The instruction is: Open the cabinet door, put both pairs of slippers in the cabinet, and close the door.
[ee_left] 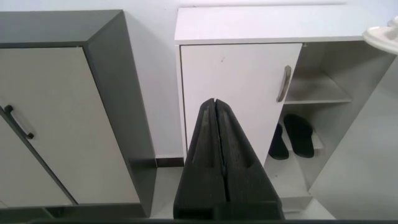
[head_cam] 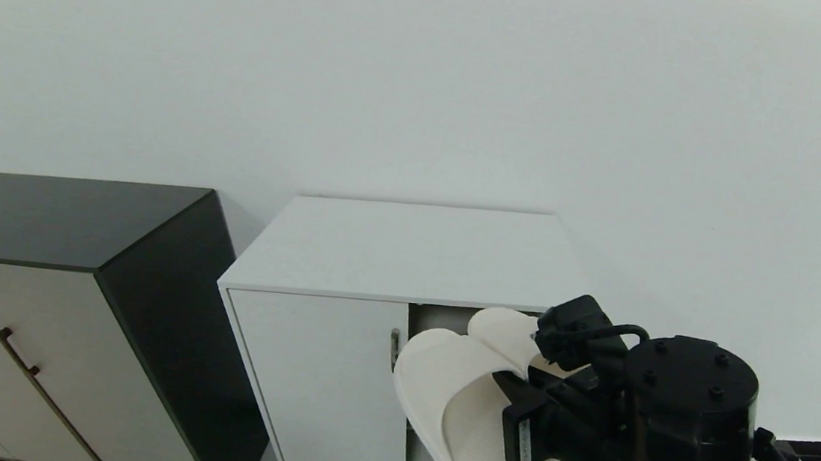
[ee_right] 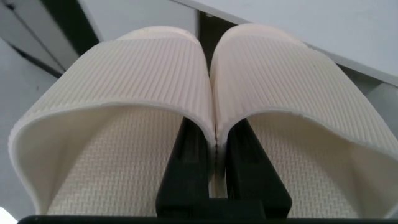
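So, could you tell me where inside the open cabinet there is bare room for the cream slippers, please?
The upper shelf, under the cabinet top and beside the closed door, looks bare. The lower shelf is crowded: the black slippers cover most of what shows. The right end effector holds the cream slippers near the opening.

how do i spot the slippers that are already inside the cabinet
Find the white cabinet beside the dark-topped unit and look into the open compartment next to its closed door. Under the inner shelf sits a pair of black slippers, side by side. They are black and loose inside, while the cream slippers are clamped in the right tool.
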You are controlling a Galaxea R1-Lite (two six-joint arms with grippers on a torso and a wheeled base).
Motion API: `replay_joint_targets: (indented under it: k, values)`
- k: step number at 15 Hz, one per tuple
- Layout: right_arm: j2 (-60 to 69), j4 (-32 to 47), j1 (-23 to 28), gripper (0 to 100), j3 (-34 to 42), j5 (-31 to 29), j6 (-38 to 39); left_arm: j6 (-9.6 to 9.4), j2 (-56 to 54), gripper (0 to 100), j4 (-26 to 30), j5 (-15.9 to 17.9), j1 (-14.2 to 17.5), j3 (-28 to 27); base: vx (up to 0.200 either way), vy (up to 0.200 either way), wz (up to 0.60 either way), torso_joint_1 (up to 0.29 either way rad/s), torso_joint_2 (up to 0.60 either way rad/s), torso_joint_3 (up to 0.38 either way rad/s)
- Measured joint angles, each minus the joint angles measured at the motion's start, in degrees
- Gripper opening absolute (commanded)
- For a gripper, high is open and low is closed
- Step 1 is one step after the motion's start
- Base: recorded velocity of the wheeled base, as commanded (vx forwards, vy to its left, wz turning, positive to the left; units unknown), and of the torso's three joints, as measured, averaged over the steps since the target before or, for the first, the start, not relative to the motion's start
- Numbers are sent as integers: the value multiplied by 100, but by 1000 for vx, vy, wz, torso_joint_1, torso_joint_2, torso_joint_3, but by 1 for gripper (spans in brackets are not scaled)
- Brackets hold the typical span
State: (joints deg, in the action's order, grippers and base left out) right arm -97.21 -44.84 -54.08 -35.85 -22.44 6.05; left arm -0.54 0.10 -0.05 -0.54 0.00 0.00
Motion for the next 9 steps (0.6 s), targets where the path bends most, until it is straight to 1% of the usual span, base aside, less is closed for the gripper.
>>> replay_joint_targets:
  k: [9]
  values:
    - [-119, -210, 26, 0, 74, 9, 7, 11, 0, 0, -2, -6, 10, 0, 0, 0, 0, 0, 0, 0]
